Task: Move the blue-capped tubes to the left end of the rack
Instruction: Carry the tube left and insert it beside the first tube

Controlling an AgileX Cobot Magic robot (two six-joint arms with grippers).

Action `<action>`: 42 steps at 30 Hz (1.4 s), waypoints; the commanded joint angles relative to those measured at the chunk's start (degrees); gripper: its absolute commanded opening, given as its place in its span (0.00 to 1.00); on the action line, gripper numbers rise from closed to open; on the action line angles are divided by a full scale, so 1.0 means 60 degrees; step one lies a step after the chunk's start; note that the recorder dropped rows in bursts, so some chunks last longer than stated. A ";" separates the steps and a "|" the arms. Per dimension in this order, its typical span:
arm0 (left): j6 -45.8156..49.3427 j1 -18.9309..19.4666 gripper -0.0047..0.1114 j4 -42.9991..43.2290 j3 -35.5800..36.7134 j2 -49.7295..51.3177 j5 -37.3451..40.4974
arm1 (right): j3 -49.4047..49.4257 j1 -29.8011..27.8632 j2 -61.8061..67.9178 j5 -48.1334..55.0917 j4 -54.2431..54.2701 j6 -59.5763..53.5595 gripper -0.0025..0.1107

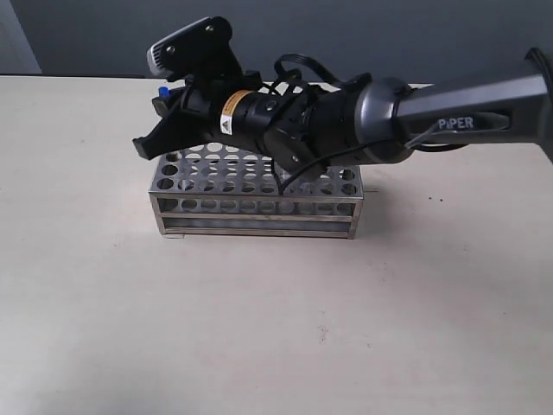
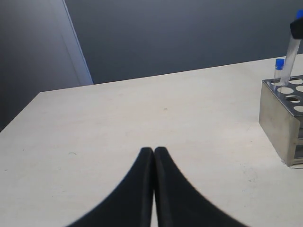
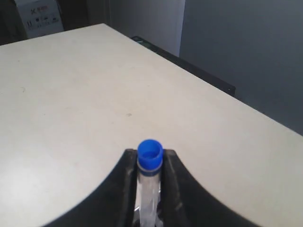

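My right gripper [image 1: 154, 121] reaches across over the left end of the silver rack [image 1: 259, 207] and is shut on a blue-capped tube [image 3: 150, 161], gripped just below its cap. The exterior view shows only that cap [image 1: 162, 89] beside the fingers. In the left wrist view this tube [image 2: 289, 52] hangs tilted above the rack's [image 2: 274, 113] end holes, next to a second blue-capped tube [image 2: 279, 66] standing in a corner hole. Any other tubes are hidden behind the arm. My left gripper [image 2: 154, 150] is shut with nothing in it, low over the table and well away from the rack.
The right arm [image 1: 363, 117] lies across the top of the rack and hides most of its back rows. A pale tabletop [image 1: 276, 328] surrounds the rack. A dark wall stands behind the table's far edge [image 2: 165, 73].
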 commanded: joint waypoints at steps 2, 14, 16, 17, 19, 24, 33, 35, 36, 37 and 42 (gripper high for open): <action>-0.0033 -0.0065 0.04 -0.0019 -0.0018 0.0043 -0.0129 | -0.0077 0.0154 0.0053 -0.0172 -0.0083 0.0056 0.02; -0.0033 -0.0065 0.04 -0.0019 -0.0018 0.0043 -0.0129 | -0.0077 0.0159 0.0309 -0.0076 -0.0152 -0.0009 0.02; -0.0033 -0.0065 0.04 -0.0019 -0.0018 0.0043 -0.0129 | -0.0077 0.0118 0.0323 -0.0076 -0.0224 -0.0127 0.02; -0.0033 -0.0065 0.04 -0.0019 -0.0018 0.0043 -0.0129 | -0.0077 0.0118 0.0323 -0.0076 -0.0250 -0.0127 0.02; -0.0033 -0.0065 0.04 -0.0019 -0.0018 0.0043 -0.0129 | -0.0077 0.0118 0.0323 -0.0076 -0.0250 -0.0127 0.02; -0.0033 -0.0065 0.04 -0.0019 -0.0018 0.0043 -0.0129 | -0.0077 0.0120 0.0465 0.0159 -0.0252 -0.0127 0.02; -0.0033 -0.0065 0.04 -0.0019 -0.0018 0.0043 -0.0129 | -0.0077 0.0120 0.1080 0.0092 -0.0252 -0.0050 0.02; -0.0033 -0.0065 0.04 -0.0019 -0.0018 0.0043 -0.0129 | -0.0077 0.0120 0.1083 0.0092 -0.0252 -0.0034 0.03; -0.0033 -0.0065 0.04 -0.0019 -0.0018 0.0043 -0.0129 | -0.0077 0.0120 0.1083 0.0092 -0.0252 -0.0029 0.04; -0.0033 -0.0065 0.04 -0.0019 -0.0018 0.0043 -0.0129 | -0.0077 0.0120 0.1083 0.0092 -0.0252 -0.0029 0.06; -0.0033 -0.0065 0.04 -0.0019 -0.0018 0.0043 -0.0129 | -0.0077 0.0120 0.1083 0.0111 -0.0252 -0.0029 0.28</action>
